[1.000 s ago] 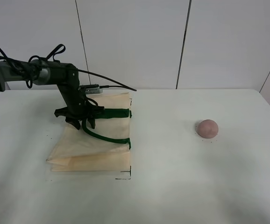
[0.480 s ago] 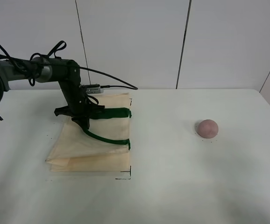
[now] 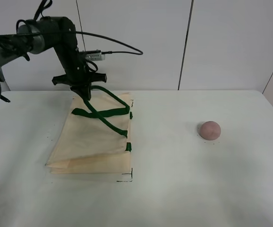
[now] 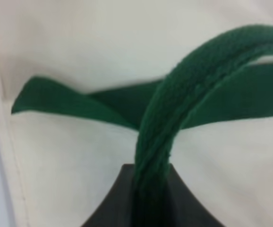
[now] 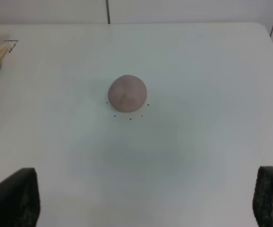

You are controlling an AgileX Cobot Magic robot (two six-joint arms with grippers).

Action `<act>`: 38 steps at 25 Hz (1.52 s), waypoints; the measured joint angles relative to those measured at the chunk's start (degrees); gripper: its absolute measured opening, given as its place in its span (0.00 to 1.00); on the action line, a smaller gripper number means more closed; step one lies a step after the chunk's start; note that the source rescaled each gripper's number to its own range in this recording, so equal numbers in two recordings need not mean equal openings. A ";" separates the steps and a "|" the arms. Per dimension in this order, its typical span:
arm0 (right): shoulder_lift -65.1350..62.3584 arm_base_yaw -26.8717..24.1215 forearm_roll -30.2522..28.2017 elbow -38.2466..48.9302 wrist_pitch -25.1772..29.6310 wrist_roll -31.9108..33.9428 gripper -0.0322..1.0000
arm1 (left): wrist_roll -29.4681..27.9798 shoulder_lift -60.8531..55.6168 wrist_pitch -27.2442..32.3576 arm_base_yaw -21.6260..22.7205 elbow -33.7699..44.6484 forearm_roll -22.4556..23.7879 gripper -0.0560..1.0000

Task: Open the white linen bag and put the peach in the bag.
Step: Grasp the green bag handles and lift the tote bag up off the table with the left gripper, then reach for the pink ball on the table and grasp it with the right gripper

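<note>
The exterior view shows the white linen bag (image 3: 87,146) lying flat on the left half of the desk (image 3: 183,194). Its green-tabbed rim faces the right edge, and its long axis appears to run from the far edge toward the near one. The left gripper (image 3: 85,92) hangs above the bag's far end, with one green strap (image 3: 109,125) rising to it. The left wrist view shows the grip: the jaws are closed tight on that strap (image 4: 174,109), which runs straight into the left gripper (image 4: 148,191). The peach (image 3: 209,130) sits on the right half, well apart from the bag. Only the right wrist view shows the right gripper (image 5: 141,198), spread wide and empty, with the peach (image 5: 127,93) beyond it.
</note>
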 joint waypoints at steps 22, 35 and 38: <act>5.59 0.00 0.53 -1.38 -0.65 0.00 1.00 | 3.36 -19.40 0.17 0.00 -0.69 -2.72 0.05; 64.81 0.00 2.47 -23.78 -13.64 -3.89 1.00 | 3.55 -22.14 0.21 0.00 -0.59 -5.41 0.05; 78.28 0.00 4.51 -30.49 -14.77 -5.43 1.00 | 3.61 -22.14 0.21 0.00 -0.52 -6.29 0.05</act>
